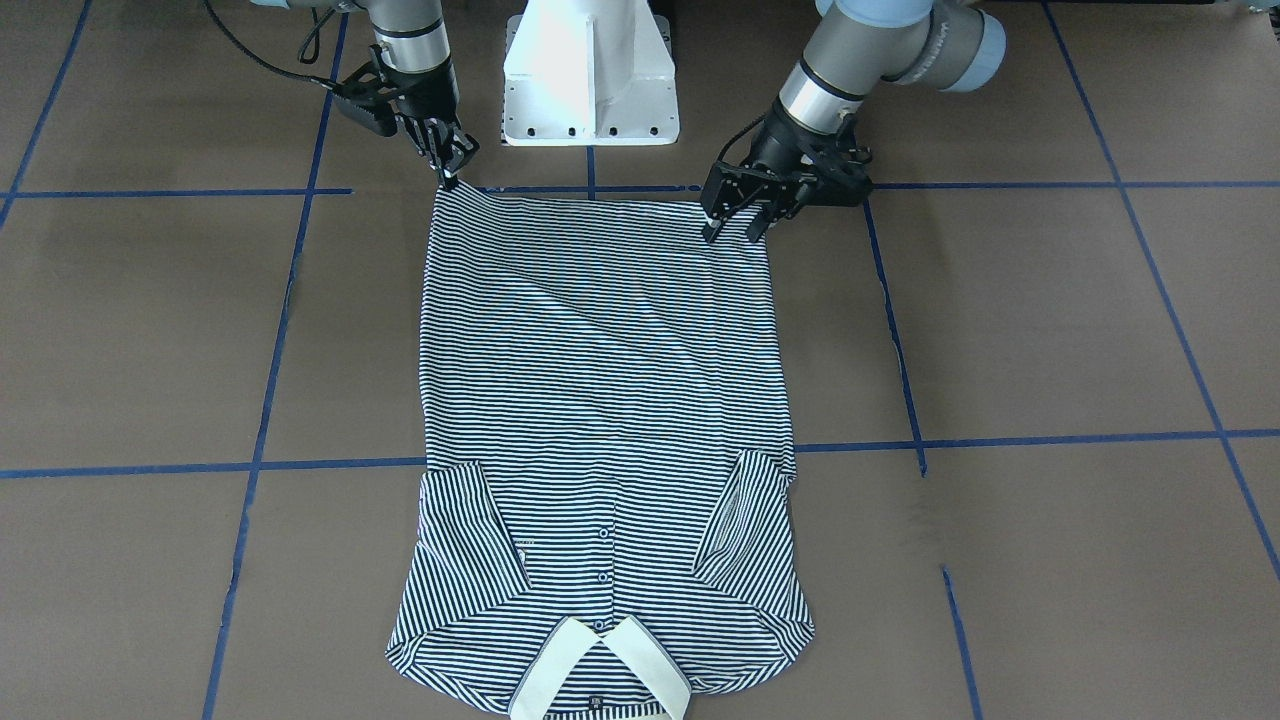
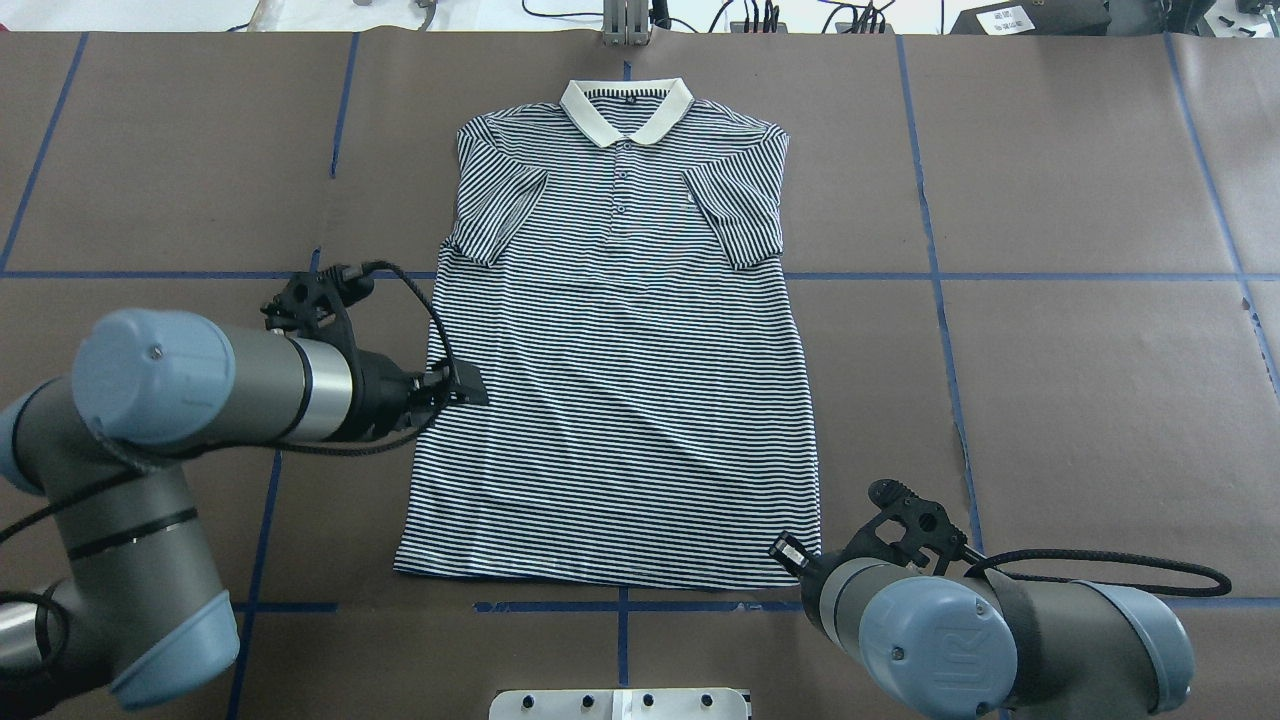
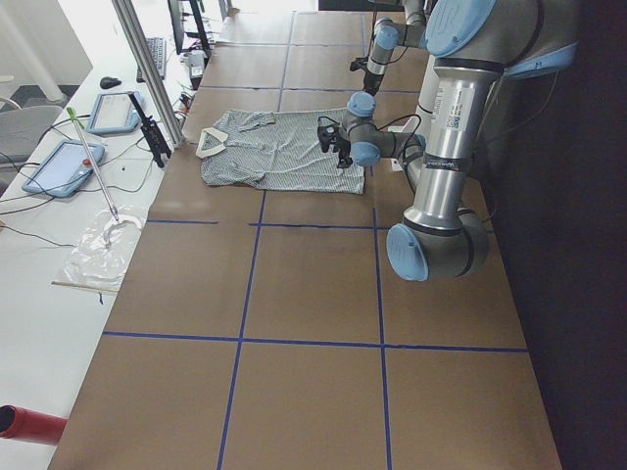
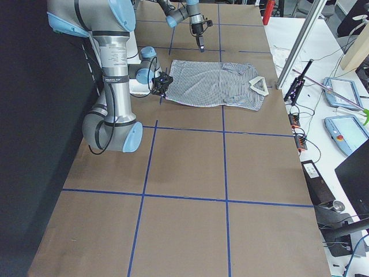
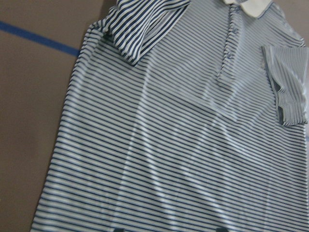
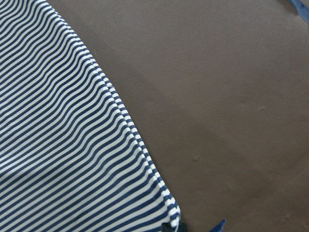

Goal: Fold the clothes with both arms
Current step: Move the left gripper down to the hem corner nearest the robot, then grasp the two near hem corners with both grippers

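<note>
The navy-and-white striped polo shirt lies flat and face up in the middle of the brown paper-covered table with blue tape lines. In the front-facing view its plain cream collar sits at the bottom centre. Its hem runs across the upper part of the frame, just below the white pedestal base. Both short sleeves are folded inward over the chest.

The black two-finger right gripper is at the upper left of that view. It points down onto the hem corner there, its fingers drawn close together on the cloth, and the corner rises to a small peak between them. In the right wrist view that same hem corner sits at the bottom centre, touching a dark fingertip at the frame's lower edge, with bare brown table to its right.

The black two-finger left gripper is at the upper right of the front-facing view, over the other hem corner. Its fingers are spread well apart and hold nothing. It hangs above the cloth rather than on it. In the overhead view it appears beside the shirt's left edge, and the left wrist view takes in most of the shirt front from above.
</note>
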